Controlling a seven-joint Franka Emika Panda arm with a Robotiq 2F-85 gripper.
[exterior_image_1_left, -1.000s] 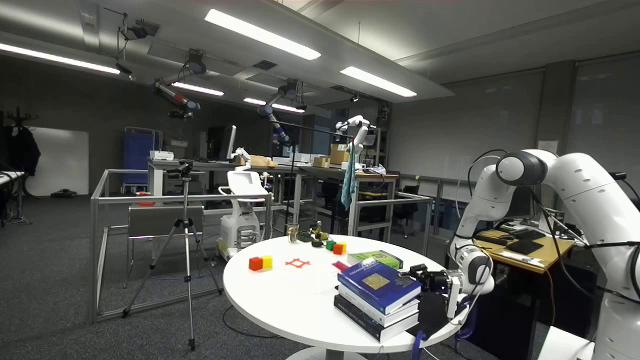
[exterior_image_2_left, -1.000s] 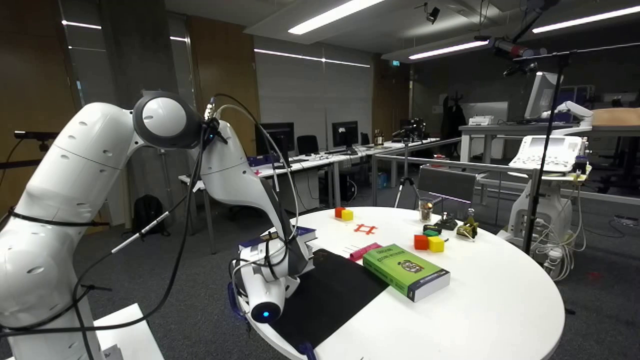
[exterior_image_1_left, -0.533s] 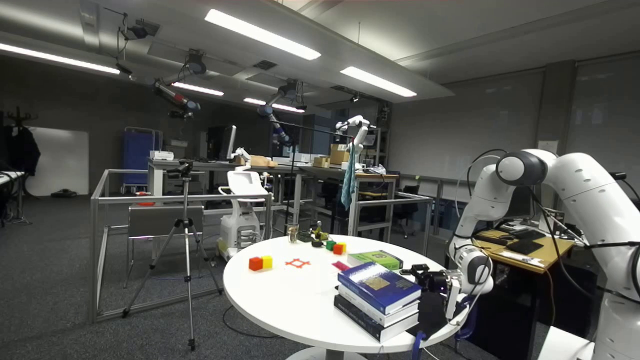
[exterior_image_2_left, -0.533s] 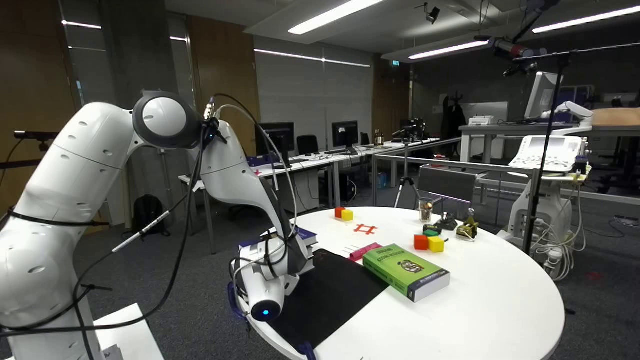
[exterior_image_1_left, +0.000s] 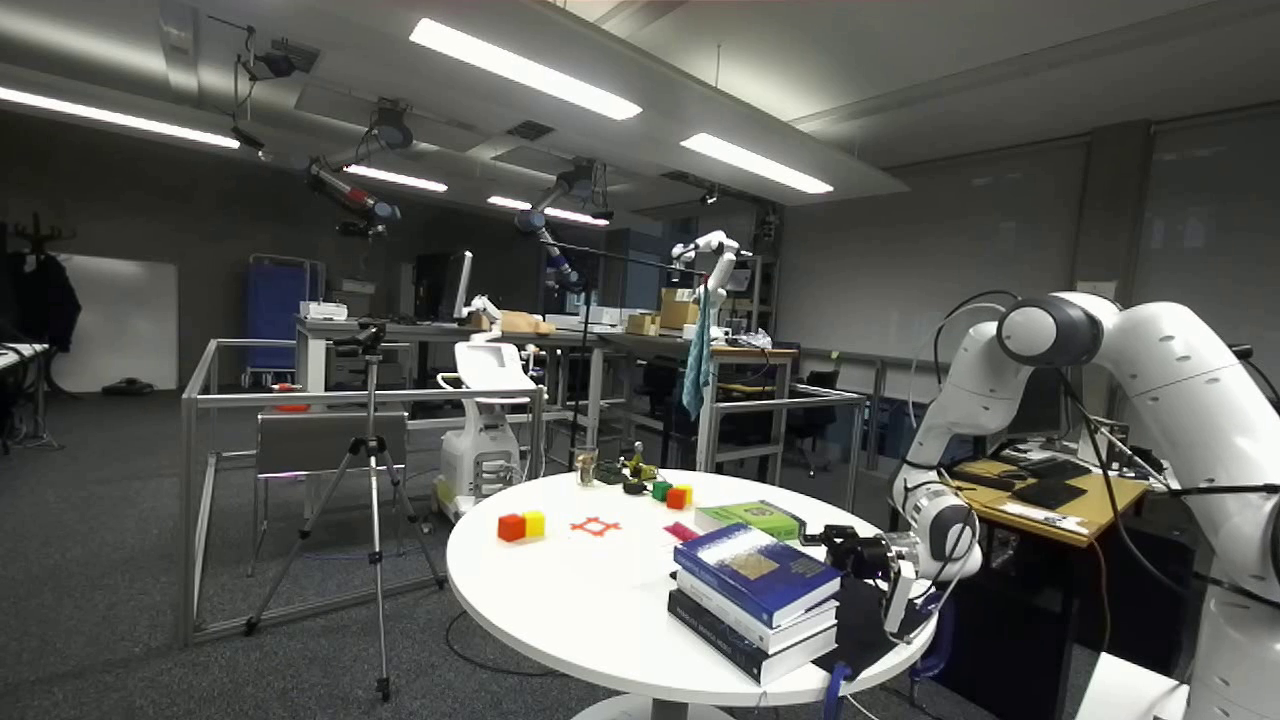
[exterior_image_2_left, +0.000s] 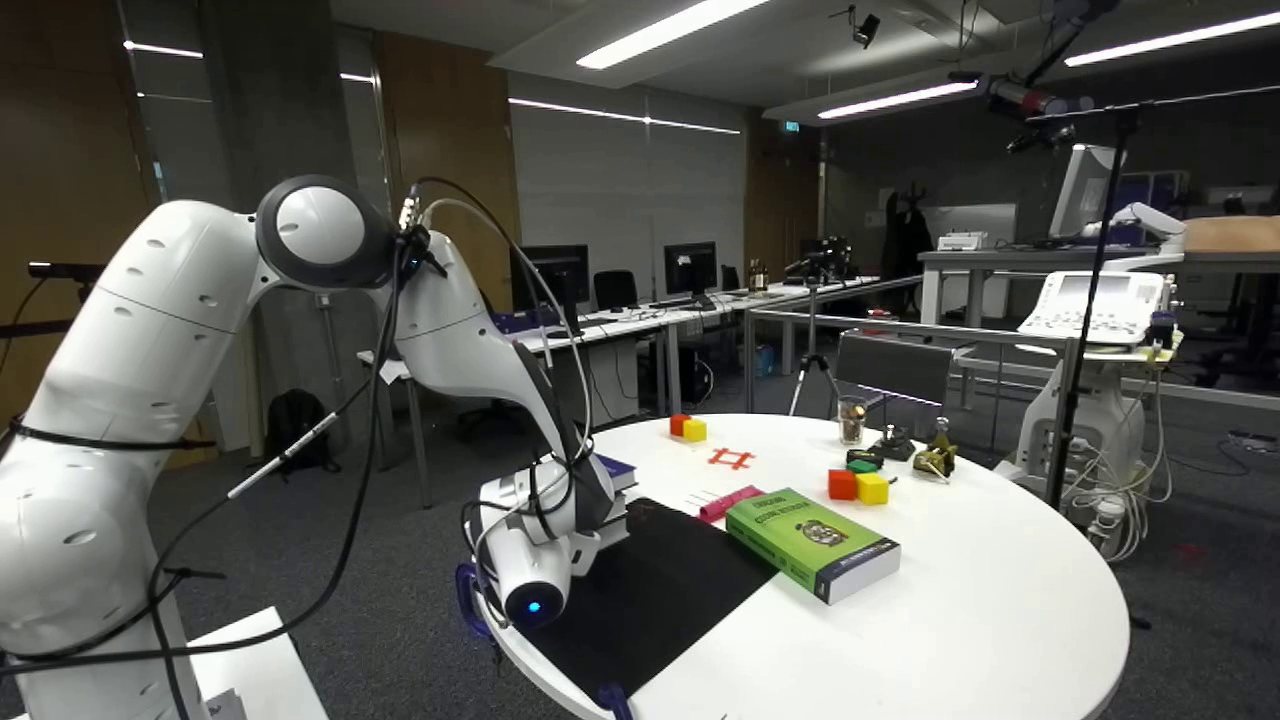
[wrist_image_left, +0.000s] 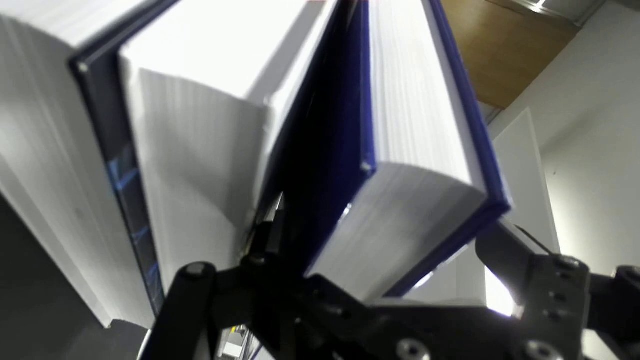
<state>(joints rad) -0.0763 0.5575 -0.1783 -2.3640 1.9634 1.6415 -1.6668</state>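
A black robot pincer (wrist_image_left: 387, 237) with its fingers spread apart straddles the corner of a thick blue book (exterior_image_1_left: 757, 572), one finger on each cover side; whether the lower finger touches it cannot be told. The blue book tops a stack, with a white book (exterior_image_1_left: 722, 608) and a dark-spined book (exterior_image_1_left: 715, 638) lower than the pincer. Under the pincer, a black mat (exterior_image_2_left: 660, 590) lies on a round white surface (exterior_image_2_left: 950, 620). A green book (exterior_image_2_left: 815, 540) rests flat near the pincer; a red cube (exterior_image_1_left: 512, 527) and yellow cube (exterior_image_1_left: 535, 523) sit well apart from it.
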